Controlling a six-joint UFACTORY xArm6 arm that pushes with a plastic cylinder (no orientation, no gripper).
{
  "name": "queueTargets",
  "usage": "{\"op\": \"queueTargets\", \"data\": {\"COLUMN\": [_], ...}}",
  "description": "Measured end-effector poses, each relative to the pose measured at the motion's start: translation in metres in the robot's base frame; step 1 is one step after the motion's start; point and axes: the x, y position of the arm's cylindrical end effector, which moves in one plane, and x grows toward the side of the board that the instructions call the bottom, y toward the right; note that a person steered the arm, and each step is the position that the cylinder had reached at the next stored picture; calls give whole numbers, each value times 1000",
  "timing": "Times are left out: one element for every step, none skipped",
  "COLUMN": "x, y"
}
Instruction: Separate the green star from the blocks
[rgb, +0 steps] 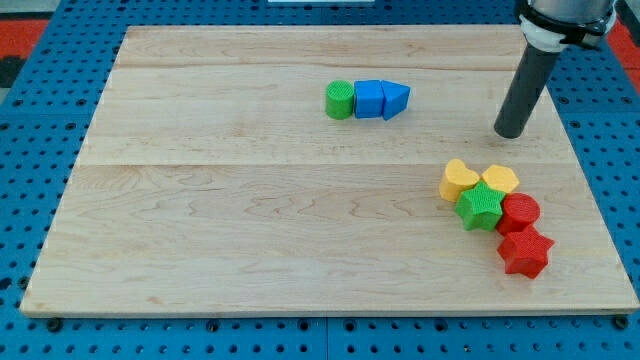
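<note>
The green star-shaped block (480, 207) sits lower right, wedged among the yellow heart block (459, 179), yellow hexagon block (500, 179) and red cylinder block (520, 211). We carry no pincer; my tip (510, 133) hovers above the cluster. We should push the star leftward.

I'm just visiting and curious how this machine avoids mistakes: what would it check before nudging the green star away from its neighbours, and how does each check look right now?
1. Green star in plain sight: ok.
2. Star already apart from the others: not ok; it touches the yellow heart, yellow block and red cylinder.
3. My tip clear of all blocks: ok, it sits above the cluster toward the view's top.
4. Open board to the star's left for pushing: ok.
5. Direct path from tip to star: not ok; the yellow blocks lie between.
</note>
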Motion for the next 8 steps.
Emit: {"op": "queueTargets", "data": {"x": [7,55,91,112,116,114,110,102], "y": [15,74,99,57,1,-37,-74,-109]}}
